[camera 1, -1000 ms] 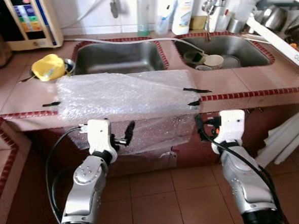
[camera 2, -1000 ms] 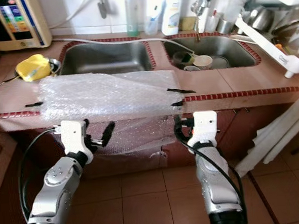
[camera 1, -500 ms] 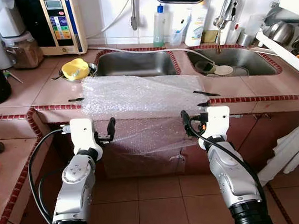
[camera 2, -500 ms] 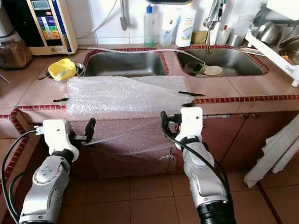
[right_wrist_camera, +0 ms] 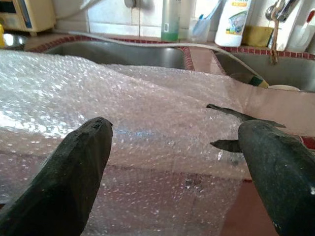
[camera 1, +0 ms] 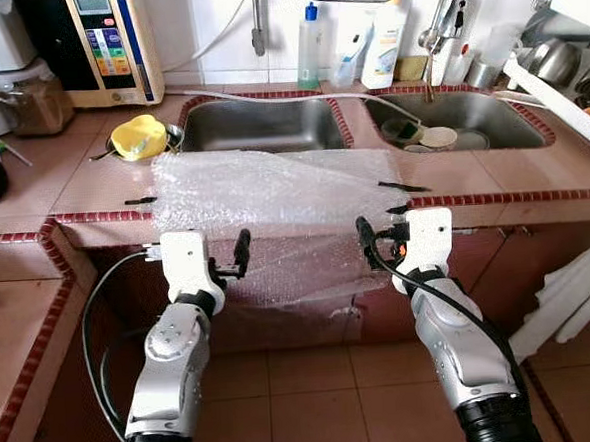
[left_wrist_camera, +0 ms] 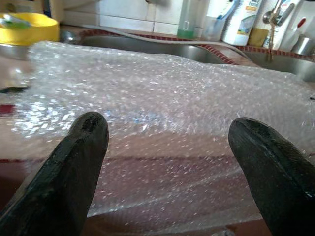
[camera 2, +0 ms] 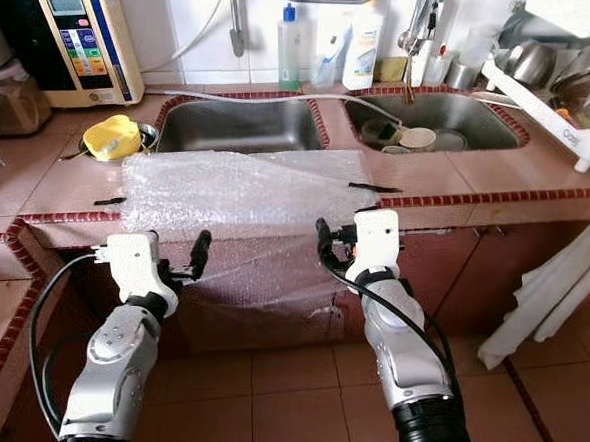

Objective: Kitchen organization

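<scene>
A sheet of bubble wrap [camera 1: 273, 187] lies on the tiled counter [camera 1: 483, 174] in front of the two sinks, held by black tape strips [camera 1: 401, 186], and hangs over the counter's front edge. My left gripper [camera 1: 239, 252] is open, just in front of the hanging part near its left side. My right gripper [camera 1: 368, 239] is open as well, close to the sheet's right edge. In the left wrist view the left gripper [left_wrist_camera: 167, 142] faces the wrap [left_wrist_camera: 162, 93] with nothing between its black fingers [left_wrist_camera: 74, 162]. The right gripper [right_wrist_camera: 177, 147] also frames wrap and some black tape.
The left sink [camera 1: 259, 123] is bare; the right sink [camera 1: 470, 130] holds cups and dishes. A yellow item [camera 1: 138, 136] sits in a metal bowl. Bottles [camera 1: 308, 40] line the back wall beside a microwave oven [camera 1: 104, 42]. White cloth hangs at right.
The camera pulled back and up a second ago, then shifted slightly. My left gripper has edged right, closer to the hanging wrap. Both grippers stay open.
</scene>
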`<state>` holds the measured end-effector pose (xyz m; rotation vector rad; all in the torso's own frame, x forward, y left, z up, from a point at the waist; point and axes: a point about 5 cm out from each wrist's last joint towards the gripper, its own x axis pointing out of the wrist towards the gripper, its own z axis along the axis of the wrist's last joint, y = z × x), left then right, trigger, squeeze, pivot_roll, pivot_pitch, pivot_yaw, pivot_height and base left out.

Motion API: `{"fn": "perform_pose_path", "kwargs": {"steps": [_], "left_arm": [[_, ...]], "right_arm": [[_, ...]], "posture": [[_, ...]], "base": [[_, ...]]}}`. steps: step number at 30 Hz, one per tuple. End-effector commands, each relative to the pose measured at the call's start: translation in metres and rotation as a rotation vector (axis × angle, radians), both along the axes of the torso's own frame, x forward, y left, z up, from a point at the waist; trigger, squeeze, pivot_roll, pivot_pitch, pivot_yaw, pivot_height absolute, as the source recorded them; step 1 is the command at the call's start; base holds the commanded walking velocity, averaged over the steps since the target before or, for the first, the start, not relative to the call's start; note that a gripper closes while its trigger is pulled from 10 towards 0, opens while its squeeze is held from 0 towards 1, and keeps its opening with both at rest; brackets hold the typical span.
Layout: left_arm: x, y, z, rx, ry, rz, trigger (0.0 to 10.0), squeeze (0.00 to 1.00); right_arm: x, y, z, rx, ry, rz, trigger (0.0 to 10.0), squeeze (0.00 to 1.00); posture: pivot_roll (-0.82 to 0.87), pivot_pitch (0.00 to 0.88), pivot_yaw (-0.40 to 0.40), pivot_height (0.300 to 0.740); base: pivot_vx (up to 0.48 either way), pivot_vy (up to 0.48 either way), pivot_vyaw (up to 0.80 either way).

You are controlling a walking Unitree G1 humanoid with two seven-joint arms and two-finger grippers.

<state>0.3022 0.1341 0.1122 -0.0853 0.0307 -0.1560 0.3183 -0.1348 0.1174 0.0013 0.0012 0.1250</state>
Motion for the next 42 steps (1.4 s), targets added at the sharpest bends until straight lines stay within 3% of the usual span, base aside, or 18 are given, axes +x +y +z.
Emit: {"fn": "perform_pose_path", "kwargs": {"steps": [1,12,20,33,42], "left_arm": [[-0.001,0.0,0.0,-0.001,0.0,-0.004,10.0,0.0],[-0.004,-0.001,-0.002,-0.012,0.005,0.005,10.0,0.0],[-0.006,0.003,0.008,0.012,-0.044,0.012,10.0,0.0],[-0.016,0.016,0.008,0.026,-0.032,0.05,10.0,0.0],[-0.013,0.016,0.008,0.043,-0.022,0.061,10.0,0.0]], "right_arm": [[0.001,-0.001,0.005,-0.009,-0.017,0.005,10.0,0.0],[-0.001,-0.002,0.007,-0.04,-0.028,0.028,10.0,0.0],[-0.006,-0.003,0.016,-0.064,-0.072,0.064,10.0,0.0],[-0.012,-0.007,0.021,-0.101,-0.095,0.083,10.0,0.0],[-0.01,-0.005,0.023,-0.113,-0.1,0.09,10.0,0.0]], "posture": [[0.0,0.0,-0.054,0.74],[-0.01,0.0,-0.064,0.74],[-0.01,0.008,-0.062,0.74],[0.0,0.005,-0.07,0.74],[0.0,0.0,-0.068,0.74]], "base": [[0.322,0.0,0.0],[0.345,0.0,0.0],[0.372,0.0,0.0],[0.4,0.0,0.0],[0.202,0.0,0.04]]}}
